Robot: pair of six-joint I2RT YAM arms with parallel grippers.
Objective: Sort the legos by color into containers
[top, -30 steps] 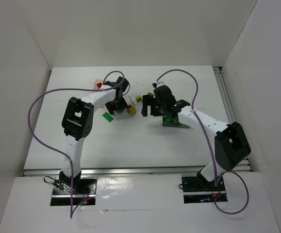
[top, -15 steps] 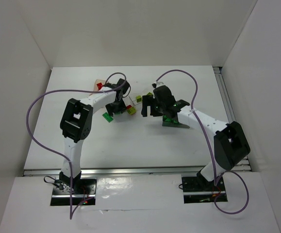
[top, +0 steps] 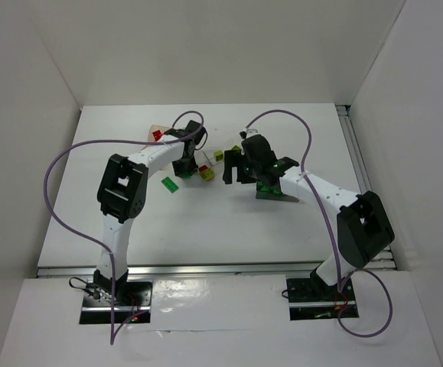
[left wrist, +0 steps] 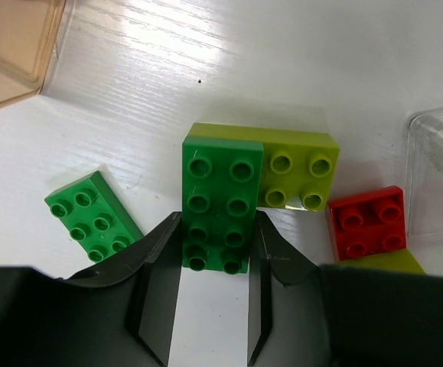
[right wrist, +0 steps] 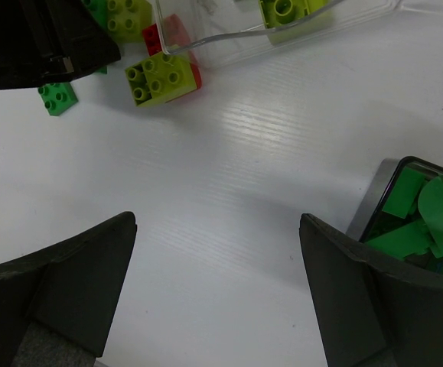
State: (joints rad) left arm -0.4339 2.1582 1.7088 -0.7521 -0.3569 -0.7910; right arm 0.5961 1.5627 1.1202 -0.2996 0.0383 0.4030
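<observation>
My left gripper is shut on the near end of a dark green brick; it also shows in the top view. A yellow-green brick lies right behind it, a red brick to the right and a second green brick to the left. The orange tub is at the upper left, the clear tub at the right. My right gripper is open and empty over bare table. The smoky grey tub holds green bricks.
The clear tub holds a yellow-green brick. A yellow-green brick lies against a red one by its corner. White walls enclose the table. The two grippers are close together mid-table.
My left gripper has turned slightly and closed on the green brick. The right arm has not moved.
</observation>
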